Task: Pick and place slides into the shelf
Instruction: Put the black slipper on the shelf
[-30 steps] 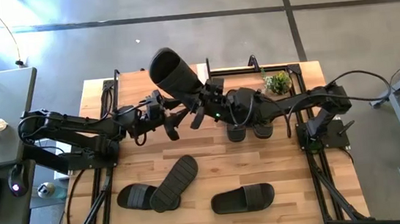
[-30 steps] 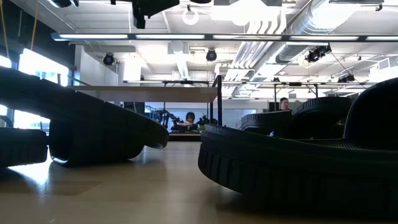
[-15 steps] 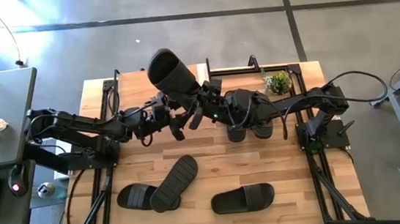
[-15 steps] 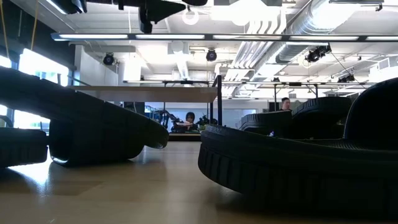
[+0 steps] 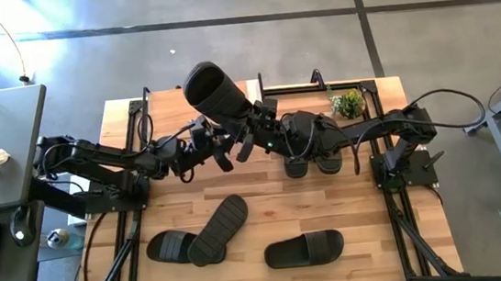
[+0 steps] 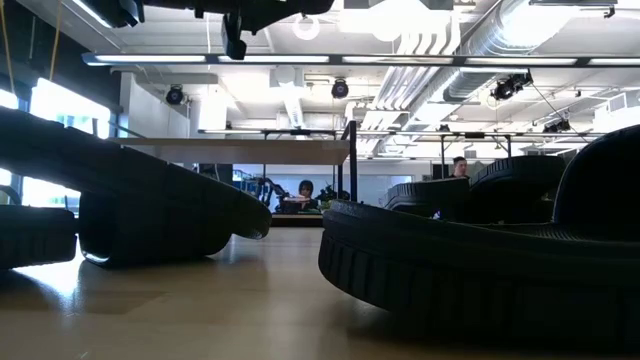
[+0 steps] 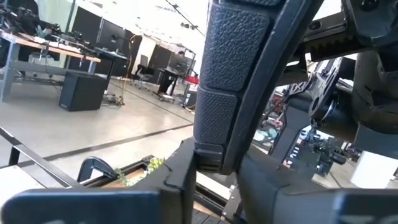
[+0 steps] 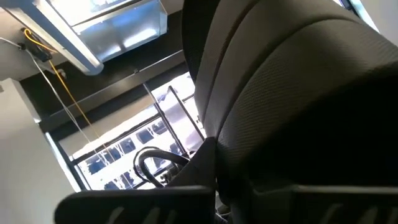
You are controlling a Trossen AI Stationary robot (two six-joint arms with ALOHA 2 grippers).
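One black slide (image 5: 213, 90) is held high above the shelf (image 5: 163, 107), standing on end with its toe up. My right gripper (image 5: 251, 127) is shut on its lower part. My left gripper (image 5: 217, 146) is closing just left of it. In the left wrist view the slide's lower end (image 7: 214, 143) stands between its two fingers; I cannot tell whether they touch it. Two slides (image 5: 312, 160) sit side by side under the right arm. Three more lie on the near table: one (image 5: 217, 228) leans over another (image 5: 170, 248), and one (image 5: 304, 249) lies flat. My right gripper holds the raised slide by its lower part (image 5: 241, 118), coming at it level from the table's right. The slide is lifted clear and stands up from the fingers, tilted toward the far left. The gripper's own body hides the place of contact.
A small green plant (image 5: 348, 103) stands at the far right corner. The shelf's light top board (image 6: 240, 152) and black post show across the table in the low view, behind the near slides (image 6: 150, 200) (image 6: 480, 270). People sit in the room beyond.
My left gripper has moved only slightly toward the table's right, its fingers closing on the lower end of the raised slide. The right arm and the slide have stayed almost where they were.
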